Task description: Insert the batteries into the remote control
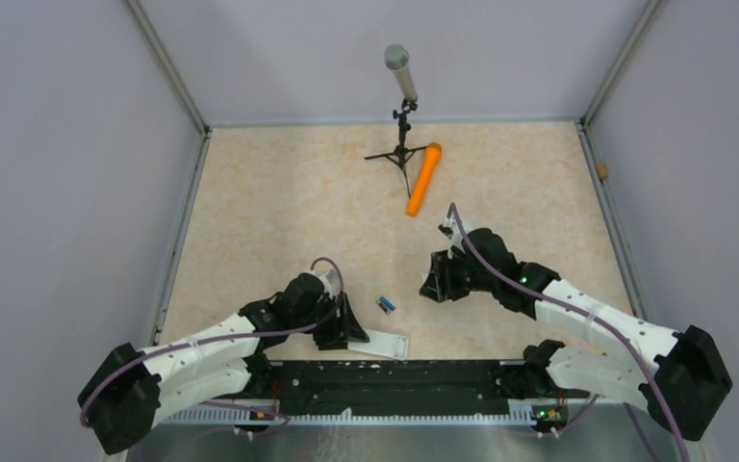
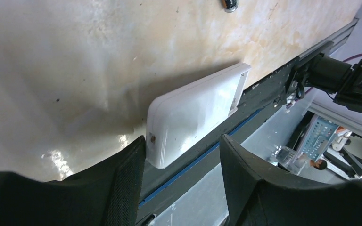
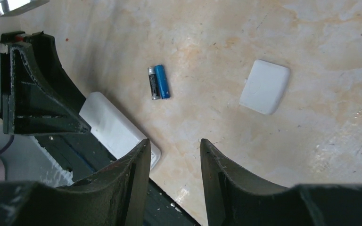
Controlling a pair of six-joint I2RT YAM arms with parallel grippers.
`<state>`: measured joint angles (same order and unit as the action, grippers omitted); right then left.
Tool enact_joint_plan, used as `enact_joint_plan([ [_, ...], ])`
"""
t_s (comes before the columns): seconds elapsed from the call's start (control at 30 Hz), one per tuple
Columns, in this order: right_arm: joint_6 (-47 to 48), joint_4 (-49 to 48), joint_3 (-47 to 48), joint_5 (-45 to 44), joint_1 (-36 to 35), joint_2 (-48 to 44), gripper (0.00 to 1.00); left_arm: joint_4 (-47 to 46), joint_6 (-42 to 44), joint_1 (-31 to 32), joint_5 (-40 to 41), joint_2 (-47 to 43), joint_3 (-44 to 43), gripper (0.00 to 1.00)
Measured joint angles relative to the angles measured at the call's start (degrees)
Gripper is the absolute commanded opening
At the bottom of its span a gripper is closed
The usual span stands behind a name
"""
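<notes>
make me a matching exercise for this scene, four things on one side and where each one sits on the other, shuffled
Things:
1 batteries
2 remote control
3 orange cylinder
4 microphone

Places:
A upright on a black tripod at the far end
B flat at the near edge of the table
C lying beside the tripod's legs
D side by side, just beyond the remote control

Pairs: 1-D; 2-B; 3-C; 4-A

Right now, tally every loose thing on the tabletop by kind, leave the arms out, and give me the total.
batteries: 2
remote control: 1
small flat white panel: 1
orange cylinder: 1
microphone on a tripod: 1
Total: 6
</notes>
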<state>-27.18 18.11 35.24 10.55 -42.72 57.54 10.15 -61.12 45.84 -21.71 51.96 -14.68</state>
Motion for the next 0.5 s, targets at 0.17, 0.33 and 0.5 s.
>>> enact_joint_plan([
  [0.17, -0.5, 0.2, 0.0, -0.3, -4.2, 0.8, 0.42, 7.3, 0.6, 0.7, 2.2, -3.2, -1.6, 0.60],
  [0.33, -1.1, 0.5, 0.1, -1.2, -10.3, 1.2, 0.37, 14.0, 2.6, 0.8, 4.6, -5.1, -5.4, 0.55],
  [0.5, -2.4, 0.3, 0.1, -2.4, -17.6, 1.2, 0.17, 16.0, 5.4, 0.8, 6.4, -4.0, -11.5, 0.31],
])
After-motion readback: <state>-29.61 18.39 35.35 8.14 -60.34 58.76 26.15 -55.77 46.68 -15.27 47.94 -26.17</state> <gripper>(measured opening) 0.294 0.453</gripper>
